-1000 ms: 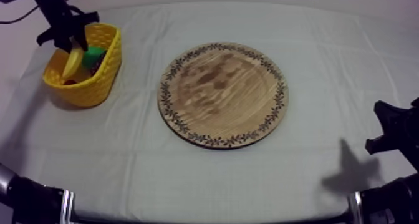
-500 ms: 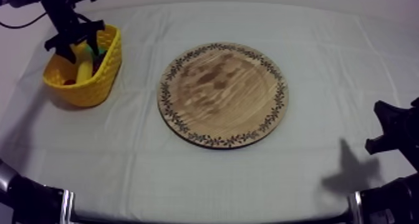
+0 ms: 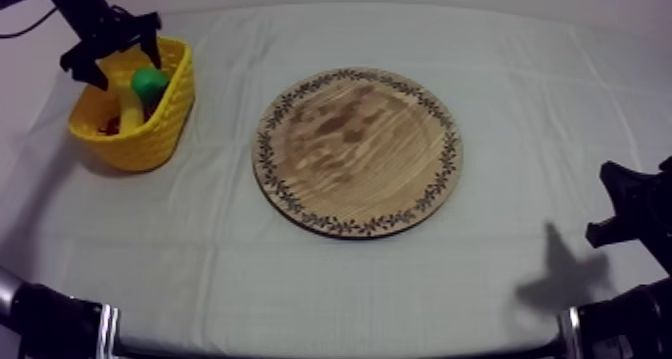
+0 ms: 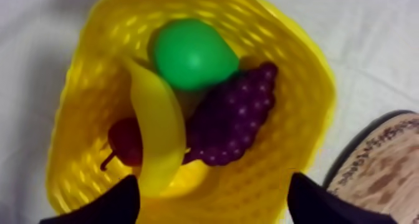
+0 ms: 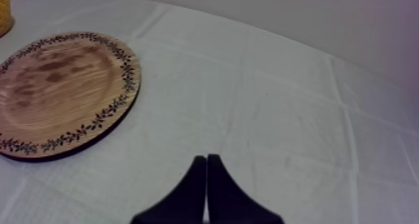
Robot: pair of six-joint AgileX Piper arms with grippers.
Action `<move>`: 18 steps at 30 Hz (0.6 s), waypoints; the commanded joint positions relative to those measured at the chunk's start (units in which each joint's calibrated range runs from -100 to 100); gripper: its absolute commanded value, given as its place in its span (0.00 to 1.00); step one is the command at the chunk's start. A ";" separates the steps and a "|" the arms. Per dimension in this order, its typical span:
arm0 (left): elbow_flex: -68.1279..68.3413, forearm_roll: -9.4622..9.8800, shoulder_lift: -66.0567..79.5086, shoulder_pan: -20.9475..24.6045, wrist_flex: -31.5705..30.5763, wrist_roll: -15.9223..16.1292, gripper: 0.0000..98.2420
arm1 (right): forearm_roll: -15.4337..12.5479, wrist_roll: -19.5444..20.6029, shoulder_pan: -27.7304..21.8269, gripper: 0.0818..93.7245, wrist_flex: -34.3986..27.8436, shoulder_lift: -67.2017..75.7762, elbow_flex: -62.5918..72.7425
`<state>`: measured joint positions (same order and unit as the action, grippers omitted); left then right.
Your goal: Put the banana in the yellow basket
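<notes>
The banana [image 3: 128, 99] lies in the yellow basket [image 3: 165, 133] at the table's far left, free of any grip. My left gripper [image 3: 115, 61] hovers over the basket, open with nothing between its fingers. In the left wrist view the banana [image 4: 159, 123] rests slanted across the basket [image 4: 293, 83], beside a green pear [image 4: 190, 52], purple grapes [image 4: 234, 120] and a small red fruit [image 4: 125, 141]; my left gripper [image 4: 212, 204] spreads wide above them. The wooden board [image 3: 357, 151] is bare. My right gripper [image 5: 206, 170] is shut, a narrow wedge over the cloth.
The pear [image 3: 150, 83] shows green in the basket from above. My right gripper [image 3: 625, 208] sits low at the right edge, far from the board [image 5: 59, 89]. Open cloth lies between basket and board and in front of the board.
My left gripper has opened and let go of the banana, which has dropped into the basket. The gripper has risen slightly. The right arm has not moved.
</notes>
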<state>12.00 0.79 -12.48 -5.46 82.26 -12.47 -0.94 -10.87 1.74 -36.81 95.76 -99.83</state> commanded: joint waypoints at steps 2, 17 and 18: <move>4.02 -0.16 7.13 -0.58 -1.81 -0.52 0.84 | -0.02 0.01 0.02 0.00 0.03 0.00 -0.05; 26.52 -1.30 35.01 -2.74 -15.27 0.16 0.42 | -0.02 0.00 0.02 0.00 0.03 0.00 -0.05; 28.26 -1.34 36.74 -2.66 -16.32 0.01 0.40 | -0.02 0.00 0.02 0.00 0.03 0.00 -0.05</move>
<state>36.30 -0.52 19.69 -8.21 67.50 -12.33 -0.94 -10.87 1.74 -36.81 95.76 -99.83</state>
